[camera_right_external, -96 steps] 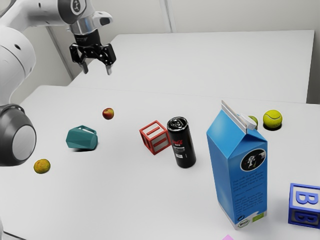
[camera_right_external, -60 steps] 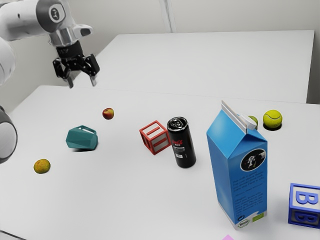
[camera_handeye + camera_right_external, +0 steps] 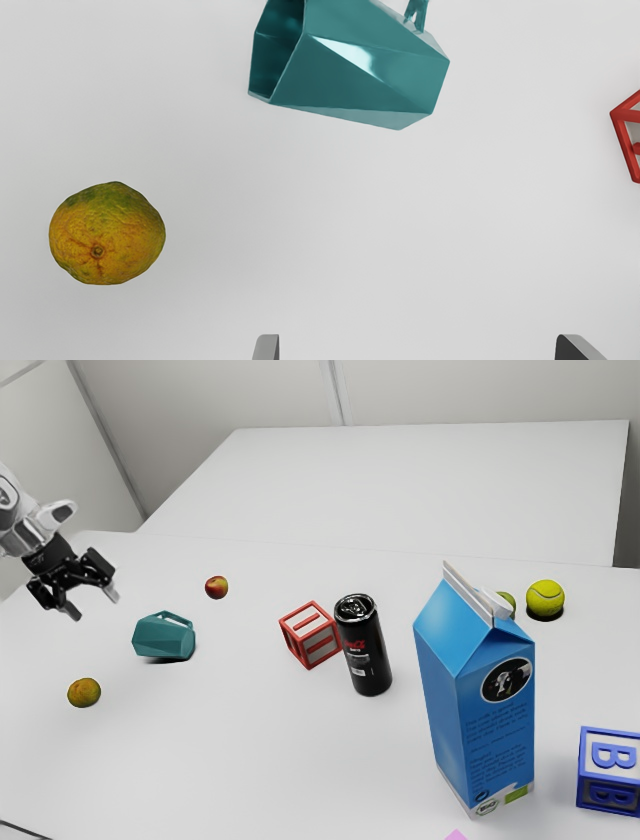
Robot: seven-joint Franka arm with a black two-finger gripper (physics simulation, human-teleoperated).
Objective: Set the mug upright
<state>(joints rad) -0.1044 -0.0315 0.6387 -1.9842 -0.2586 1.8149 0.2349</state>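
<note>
The black gripper (image 3: 95, 607) hangs in the air at the exterior view's left, above the table and apart from the mug. A teal faceted mug (image 3: 165, 637) lies on its side on the table, its handle on the upper side. In the wrist view the mug (image 3: 360, 70) shows its dark mouth at one end and part of the handle along its far side. The gripper (image 3: 417, 347) is open, its two fingertips wide apart with nothing between them.
An orange-green fruit (image 3: 84, 692) lies near the mug, and a small apple (image 3: 216, 587) behind it. Toward the exterior view's right stand a red block (image 3: 311, 635), a black can (image 3: 363, 645), a blue carton (image 3: 475, 700), a blue block (image 3: 610, 770) and a tennis ball (image 3: 545, 598).
My hand has moved toward the exterior view's left and come down lower, staying clear of the mug. The mug and the other objects have kept their places.
</note>
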